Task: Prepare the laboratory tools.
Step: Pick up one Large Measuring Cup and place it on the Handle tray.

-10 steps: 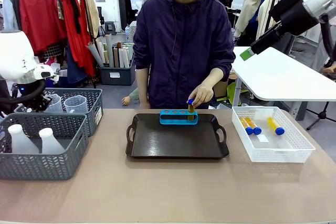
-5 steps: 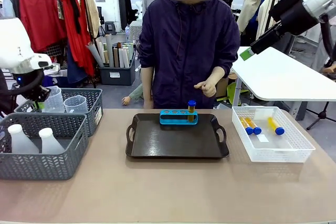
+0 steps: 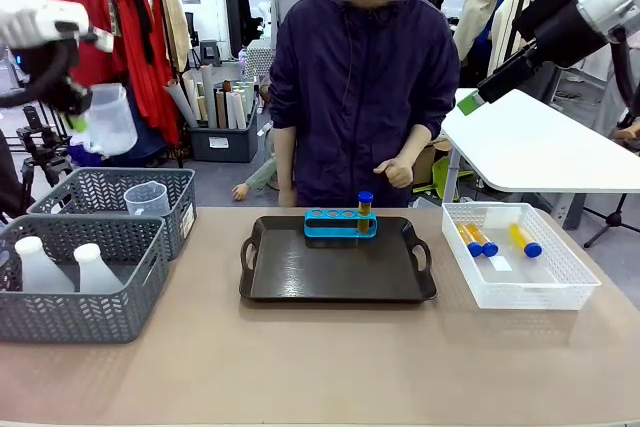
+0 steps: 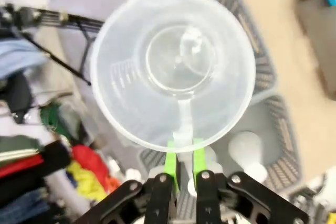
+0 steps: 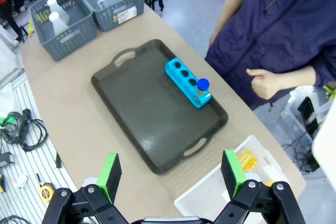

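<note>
**Beaker up on the left, one tube racked**

My left gripper [image 4: 182,148] is clamped on the handle of the clear beaker [image 3: 108,119], which it holds high above the grey basket [image 3: 175,187] at far left. The beaker looks light, thin-walled and slick. I judge the handle the only sure hold, since a squeeze on the rim would flex it. Mid-table, the blue rack [image 3: 340,223] sits at the far edge of the tray [image 3: 335,277], with one tube [image 3: 365,203] in its right hole. Three tubes [image 3: 480,239] lie in the white basket [image 3: 560,292]. My right gripper [image 5: 171,174] hangs spread wide and empty.
</note>
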